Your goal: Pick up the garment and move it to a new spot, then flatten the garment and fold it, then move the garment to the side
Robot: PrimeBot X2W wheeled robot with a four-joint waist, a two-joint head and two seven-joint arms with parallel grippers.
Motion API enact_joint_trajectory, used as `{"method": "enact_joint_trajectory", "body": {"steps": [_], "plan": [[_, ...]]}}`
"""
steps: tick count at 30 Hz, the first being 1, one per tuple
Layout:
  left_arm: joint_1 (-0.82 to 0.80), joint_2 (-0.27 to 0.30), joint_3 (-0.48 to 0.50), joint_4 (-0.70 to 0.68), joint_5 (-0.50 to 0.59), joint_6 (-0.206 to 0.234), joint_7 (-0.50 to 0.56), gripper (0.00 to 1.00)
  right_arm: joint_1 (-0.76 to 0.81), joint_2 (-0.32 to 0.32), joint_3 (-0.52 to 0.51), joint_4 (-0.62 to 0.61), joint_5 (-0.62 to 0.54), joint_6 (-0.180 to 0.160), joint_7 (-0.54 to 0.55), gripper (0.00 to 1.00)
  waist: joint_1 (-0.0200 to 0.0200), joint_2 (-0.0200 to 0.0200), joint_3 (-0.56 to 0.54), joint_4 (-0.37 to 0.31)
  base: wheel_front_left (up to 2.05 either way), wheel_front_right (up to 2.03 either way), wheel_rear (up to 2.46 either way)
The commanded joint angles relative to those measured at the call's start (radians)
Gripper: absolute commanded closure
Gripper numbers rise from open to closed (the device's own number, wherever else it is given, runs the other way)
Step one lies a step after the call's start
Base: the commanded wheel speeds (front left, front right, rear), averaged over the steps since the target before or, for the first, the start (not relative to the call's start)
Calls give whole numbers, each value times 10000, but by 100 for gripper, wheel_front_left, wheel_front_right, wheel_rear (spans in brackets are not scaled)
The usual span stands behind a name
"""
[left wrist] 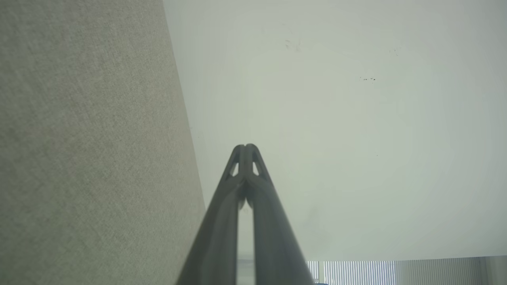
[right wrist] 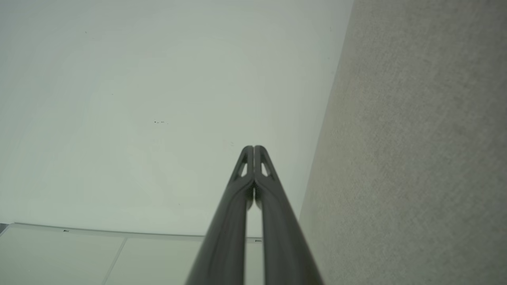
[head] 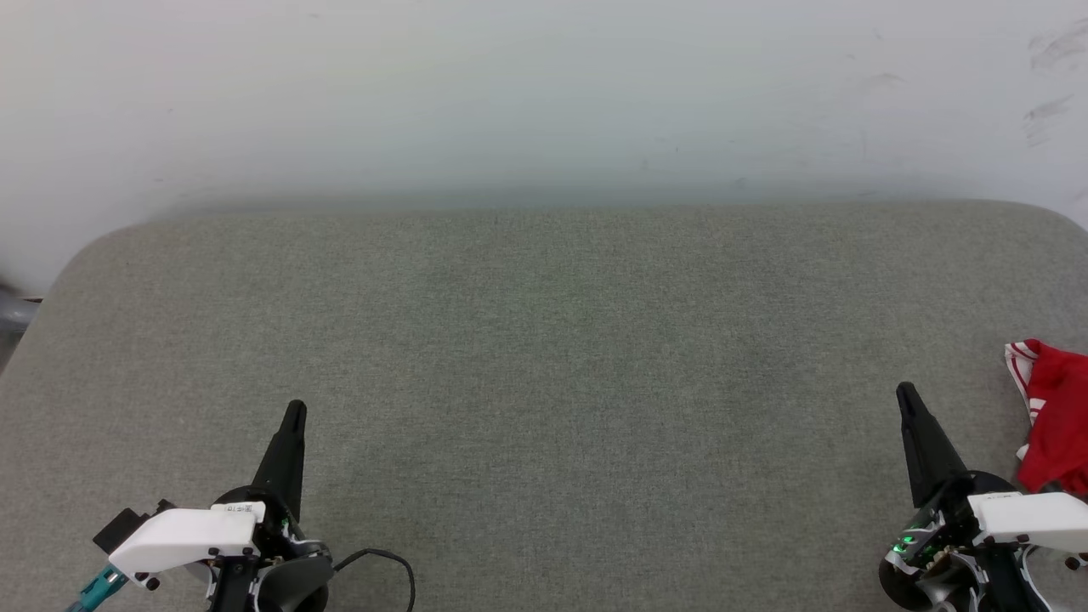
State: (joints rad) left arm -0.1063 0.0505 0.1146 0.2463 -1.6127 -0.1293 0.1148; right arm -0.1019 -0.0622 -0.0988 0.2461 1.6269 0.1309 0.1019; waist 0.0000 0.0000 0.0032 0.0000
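The garment (head: 1056, 425) lies bunched just to the right of the right gripper (head: 905, 393), probably running past the view's edge. The left gripper (head: 295, 410) is well apart from the garment. Both grippers' fingers are pressed together, empty.

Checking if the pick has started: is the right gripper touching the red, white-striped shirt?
Apart. The head view shows bare grey fabric surface between the right gripper and the red, white-striped shirt.

The garment (head: 1058, 425) is lying on the pad (head: 544, 357) at its far right, just right of the right gripper (head: 904, 393). The left gripper (head: 295, 412) is hanging over the pad's near left, well apart. The wall (head: 544, 93) is standing behind the pad.
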Motion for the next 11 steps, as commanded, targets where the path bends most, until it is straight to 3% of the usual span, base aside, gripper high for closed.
{"method": "enact_joint_trajectory", "body": {"steps": [1,11], "plan": [[-67,-17,27,1,-1,-40,26,100,-124,25,-14,12,-45,-3,6,100,0,0,0,0,0,0,0],[-66,-17,22,1,-2,-40,25,100,-124,38,-31,14,-64,-3,26,100,0,0,0,0,0,0,0]]}}
